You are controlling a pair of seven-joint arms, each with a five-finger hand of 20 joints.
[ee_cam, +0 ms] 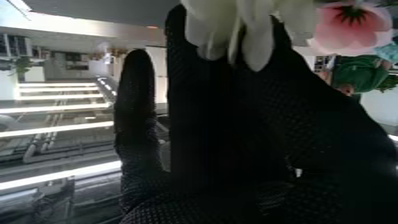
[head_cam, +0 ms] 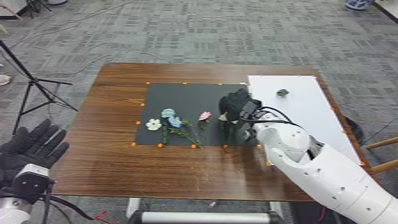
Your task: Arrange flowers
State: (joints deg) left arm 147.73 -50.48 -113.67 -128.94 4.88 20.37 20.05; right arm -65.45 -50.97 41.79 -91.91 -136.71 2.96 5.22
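White flower (ee_cam: 258,40) pinched in your right hand (head_cam: 234,104), fingers half closed, you should settle its stem flat before releasing

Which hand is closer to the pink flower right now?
The right hand: it is just right of the pink flower, over the black mat. The left hand is far to the flower's left, near the table's left edge.
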